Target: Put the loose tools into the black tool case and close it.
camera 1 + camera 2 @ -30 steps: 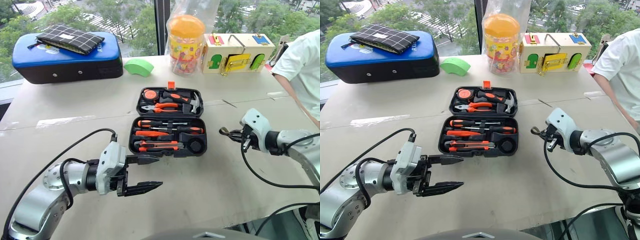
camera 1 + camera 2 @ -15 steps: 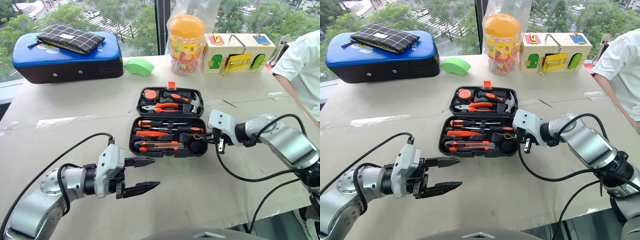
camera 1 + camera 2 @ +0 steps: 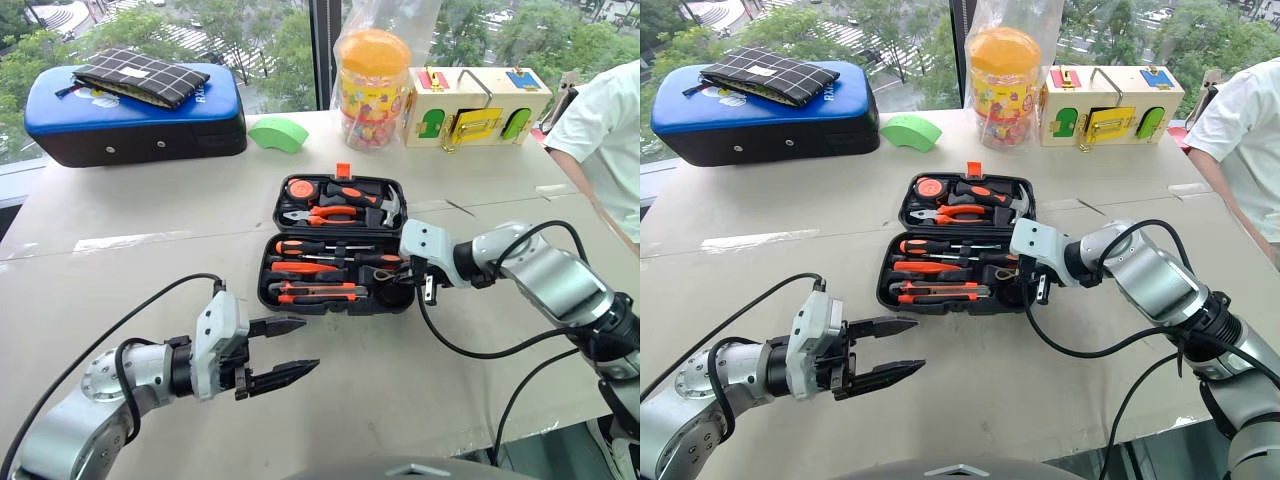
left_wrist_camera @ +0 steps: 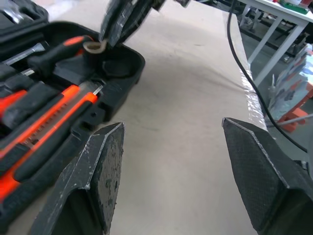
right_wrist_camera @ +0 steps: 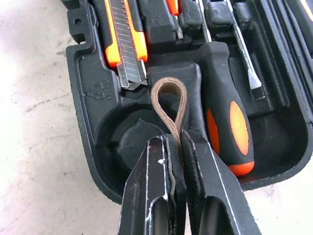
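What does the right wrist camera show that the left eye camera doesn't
The right wrist view shows the right gripper pinching a flattened tape roll above the round corner slot. The left eye view shows the whole table, the open left gripper, the blue-topped case, the orange jar and a person's sleeve. Both show the open tool case with its utility knife and screwdriver.

black tool case (image 3: 336, 244) holds orange-black screwdrivers (image 3: 340, 262), right gripper holds tan tape roll (image 5: 171, 105).

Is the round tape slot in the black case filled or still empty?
Empty. The round slot lies bare; the right gripper pinches the squashed tape roll just above it.
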You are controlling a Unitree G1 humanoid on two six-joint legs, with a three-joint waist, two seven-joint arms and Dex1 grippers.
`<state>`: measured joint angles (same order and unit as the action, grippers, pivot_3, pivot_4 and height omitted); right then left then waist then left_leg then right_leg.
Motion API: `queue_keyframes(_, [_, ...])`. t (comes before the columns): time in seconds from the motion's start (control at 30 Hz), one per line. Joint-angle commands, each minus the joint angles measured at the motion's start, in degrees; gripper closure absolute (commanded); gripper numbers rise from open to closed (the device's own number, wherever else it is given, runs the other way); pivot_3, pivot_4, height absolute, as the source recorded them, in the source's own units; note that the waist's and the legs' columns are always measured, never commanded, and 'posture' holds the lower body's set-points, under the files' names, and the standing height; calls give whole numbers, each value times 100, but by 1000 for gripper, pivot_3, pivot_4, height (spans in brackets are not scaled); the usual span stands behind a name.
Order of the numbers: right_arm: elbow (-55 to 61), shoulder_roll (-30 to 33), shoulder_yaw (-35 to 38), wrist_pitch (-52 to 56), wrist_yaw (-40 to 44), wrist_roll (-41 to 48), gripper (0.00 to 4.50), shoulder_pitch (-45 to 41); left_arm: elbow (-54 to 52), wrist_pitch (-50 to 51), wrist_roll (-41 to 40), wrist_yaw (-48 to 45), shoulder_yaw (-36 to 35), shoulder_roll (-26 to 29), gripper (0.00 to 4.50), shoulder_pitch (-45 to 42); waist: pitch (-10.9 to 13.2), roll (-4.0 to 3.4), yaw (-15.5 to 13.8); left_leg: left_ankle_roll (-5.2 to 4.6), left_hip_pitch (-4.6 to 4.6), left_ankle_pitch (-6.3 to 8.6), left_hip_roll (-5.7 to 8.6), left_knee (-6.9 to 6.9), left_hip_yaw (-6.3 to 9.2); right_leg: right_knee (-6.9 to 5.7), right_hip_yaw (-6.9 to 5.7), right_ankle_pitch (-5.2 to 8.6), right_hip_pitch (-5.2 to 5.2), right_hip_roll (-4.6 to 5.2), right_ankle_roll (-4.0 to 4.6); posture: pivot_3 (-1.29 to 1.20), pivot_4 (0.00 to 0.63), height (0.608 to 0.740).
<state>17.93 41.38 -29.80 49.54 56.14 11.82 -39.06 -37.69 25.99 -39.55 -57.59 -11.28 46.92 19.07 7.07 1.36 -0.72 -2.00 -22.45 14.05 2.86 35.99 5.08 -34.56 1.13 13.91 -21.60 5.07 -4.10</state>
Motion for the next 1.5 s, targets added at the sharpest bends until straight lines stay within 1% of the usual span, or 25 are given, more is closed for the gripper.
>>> queue_keyframes(0.03, [25,76,-85,-56,234,-50,4450,-23,-217,-8,-83,31,-83,11,1282,-17,0,0,-6,0,0,0,0,0,0,0,-1,0,0,-1,0,0,150,740])
queue_keyframes(0.07, [48,108,-95,-30,298,-34,4450,-3,-205,-8,-75,42,-74,9,1282,-29,0,0,-9,0,0,0,0,0,1,0,-1,0,0,-1,0,0,150,740])
queue_keyframes(0.17, [197,201,-88,-19,470,33,3575,72,-195,-2,-56,93,-34,-7,1282,-65,0,0,-13,2,0,1,2,0,1,0,-1,0,0,0,0,0,150,740])
queue_keyframes(0.2, [236,223,-67,-47,502,36,3159,84,-192,1,-52,106,-26,-10,1282,-76,0,1,-13,4,0,2,2,0,0,0,-1,0,1,0,0,0,150,740])
queue_keyframes(0.23, [277,218,2,-7,503,73,2639,90,-194,6,-56,114,-27,-9,1282,-77,0,0,-13,5,0,3,2,0,1,0,-1,0,1,1,0,0,150,740])
queue_keyframes(0.27, [306,217,69,30,518,110,2266,89,-193,13,-60,126,-24,-8,1282,-86,0,0,-11,6,-1,3,2,0,1,0,-2,0,0,1,0,0,150,740])
queue_keyframes(0.3, [349,225,148,51,553,167,1744,95,-192,16,-64,136,-23,-7,1282,-91,2,-2,-6,5,-1,3,3,0,0,0,-1,0,0,1,0,0,150,740])
queue_keyframes(0.5, [342,178,379,-15,499,279,1744,117,-145,30,-76,164,1,-15,1282,-172,2,-2,-8,5,-1,3,1,0,1,0,0,0,-1,2,0,0,150,740])
queue_keyframes(0.63, [253,-72,653,-172,231,319,1744,191,-118,65,-84,194,-1,-37,1282,-229,2,-2,-7,7,-1,4,1,0,1,0,-1,0,0,2,0,0,150,740])
queue_keyframes(0.73, [175,-135,690,-224,152,257,1744,178,-111,90,-99,187,-30,-36,1282,-255,1,-2,-9,7,-1,4,1,0,0,-1,0,0,-1,-2,0,0,150,740])
queue_keyframes(0.77, [163,-127,684,-238,156,245,2238,180,-112,96,-108,183,-42,-34,1282,-258,1,-2,-10,6,-1,3,2,0,1,-1,-1,0,0,-3,0,0,150,740])
queue_keyframes(0.8, [191,-84,664,-279,212,250,2504,202,-117,101,-116,182,-56,-33,1282,-256,1,-2,-10,6,-1,3,2,0,1,0,-1,0,-1,-3,0,0,150,740])
queue_keyframes(0.93, [295,15,584,-280,381,298,4378,233,-120,111,-147,188,-93,-23,1282,-261,2,-2,-8,6,-1,3,2,0,1,0,-1,0,-1,0,0,0,150,740])
queue_keyframes(0.97, [299,54,523,-322,418,248,4449,231,-118,111,-151,190,-99,-19,1282,-264,2,-3,-7,6,-1,4,2,0,1,0,-1,0,-1,1,0,0,150,740])
queue_keyframes(1.07, [264,92,407,-352,463,155,4449,222,-117,108,-153,192,-104,-11,1282,-267,1,-2,-7,6,-1,4,2,0,1,0,-1,0,0,1,0,0,150,740])
queue_keyframes(1.2, [41,63,18,-533,502,-188,4449,108,-111,105,-161,184,-130,2,1282,-279,2,-2,-4,6,-1,3,2,0,1,0,-1,0,-1,0,0,0,150,740])
queue_keyframes(1.5, [-431,-21,-323,-847,534,-720,4449,-34,-131,115,-174,207,-172,17,1282,-261,0,0,-10,7,0,4,4,0,0,-1,-1,0,0,-7,0,0,150,740])
